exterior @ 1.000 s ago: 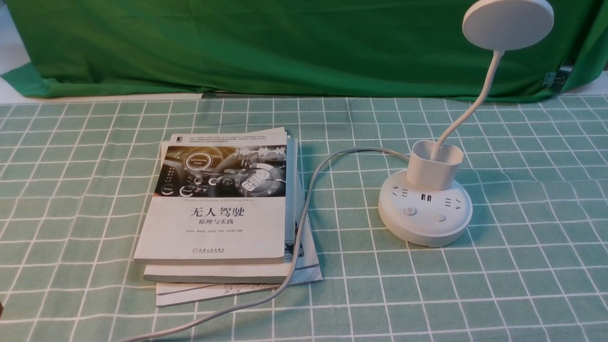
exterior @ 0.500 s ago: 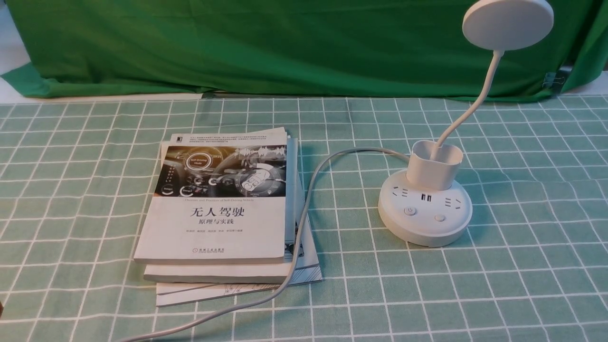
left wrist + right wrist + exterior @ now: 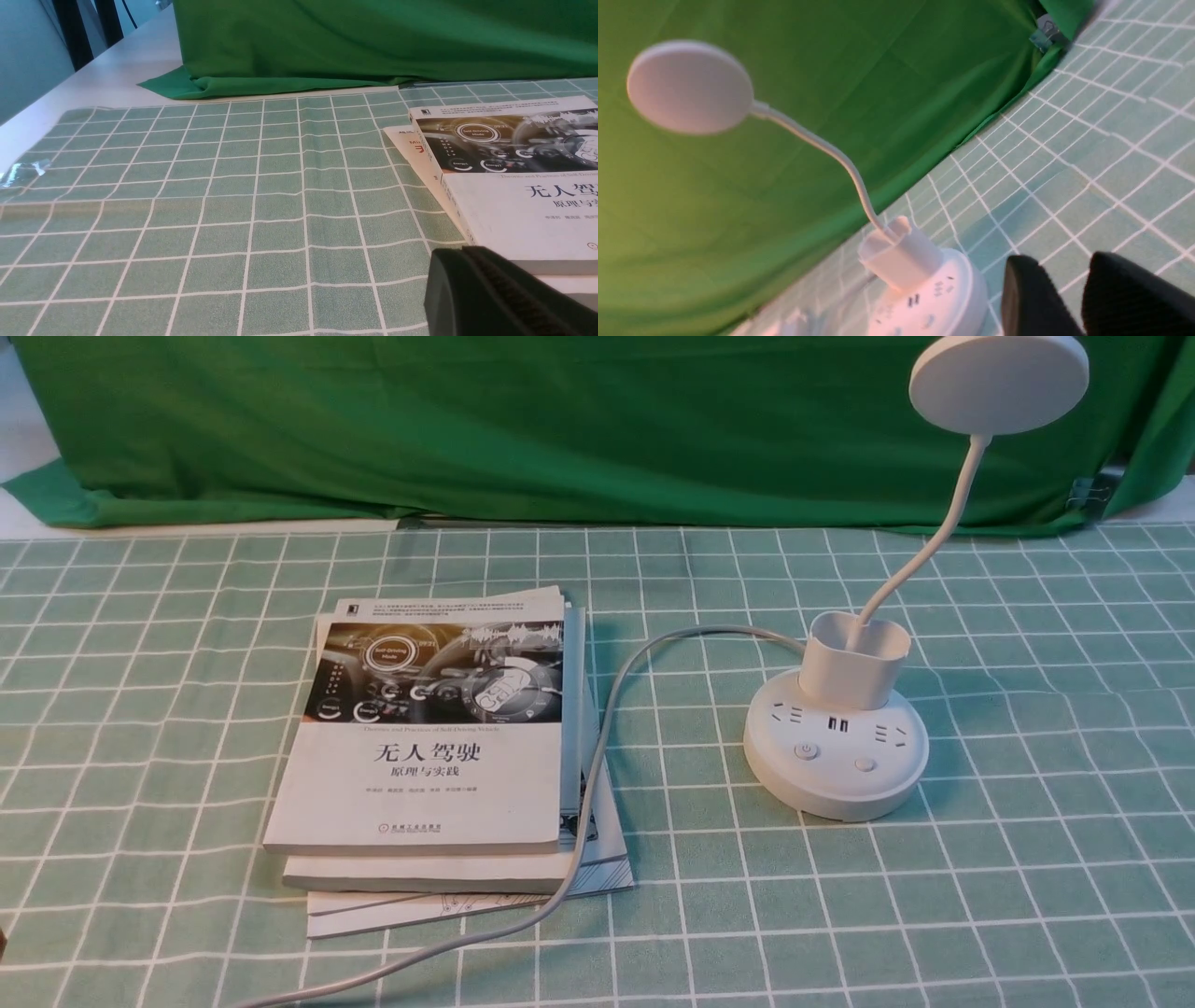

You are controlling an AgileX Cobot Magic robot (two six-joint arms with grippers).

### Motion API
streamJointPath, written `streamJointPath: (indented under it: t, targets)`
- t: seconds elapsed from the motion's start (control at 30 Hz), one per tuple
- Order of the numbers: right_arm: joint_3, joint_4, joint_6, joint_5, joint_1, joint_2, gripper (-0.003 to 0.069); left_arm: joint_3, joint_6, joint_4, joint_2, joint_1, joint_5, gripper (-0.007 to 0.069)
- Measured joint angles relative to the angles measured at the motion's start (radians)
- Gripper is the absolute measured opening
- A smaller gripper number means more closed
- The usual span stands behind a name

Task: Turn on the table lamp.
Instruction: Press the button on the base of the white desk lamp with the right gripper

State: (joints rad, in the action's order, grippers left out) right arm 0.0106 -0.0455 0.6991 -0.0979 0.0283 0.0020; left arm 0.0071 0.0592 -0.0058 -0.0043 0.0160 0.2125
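1. Surface: a table is covered with a green checked cloth (image 3: 140, 709); a green backdrop (image 3: 467, 429) is hung along the far side.
2. The table lamp (image 3: 836, 756) is stood on the right at mid-depth. Its disc head (image 3: 999, 383) is raised on the bent neck, and two buttons (image 3: 806, 750) are set on the near side of the base. Its cable (image 3: 597, 747) is run leftward over a book stack (image 3: 429, 747).
3. No glow is seen at the head or on the cloth, so the lamp is judged off.
4. Right gripper (image 3: 1066, 268): jaws are parted by a narrow gap and nothing is held. It is well away from the base, not touching.
5. Left gripper (image 3: 490, 289): it is seen beside the books; it is shut on nothing.
6. Progress: nothing is done yet. Approach and button press are left; which button is the lamp's cannot be told.
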Motion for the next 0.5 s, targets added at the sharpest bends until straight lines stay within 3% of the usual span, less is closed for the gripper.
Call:
streamJointPath:
  t: [0.13,0.2,0.23,0.3,0.4,0.5]
  targets:
    - [-0.027,-0.001,-0.077,-0.039,0.05,0.017,0.0223,0.0,0.0,0.0,0.0,0.0,0.0,0.0021]
    - [-0.059,-0.001,-0.096,-0.045,0.078,0.047,0.0186,0.0,0.0,0.0,0.0,0.0,0.0,0.0021]
    - [-0.105,-0.001,-0.128,-0.045,0.117,0.1,0.0118,0.0,0.0,0.006,0.0,0.0,0.0,0.0021]
    - [-0.167,-0.001,-0.191,-0.047,0.179,0.195,0.0049,0.0,0.0,0.0,0.0,0.0,0.0,0.0021]
    - [-0.265,-0.001,-0.288,-0.075,0.253,0.315,0.0029,0.0,0.0,0.0,0.0,0.0,0.0,0.0021]
    - [-0.451,-0.001,-0.512,-0.199,0.382,0.545,0.0029,0.0,0.0,0.0,0.0,0.0,0.0,0.0021]
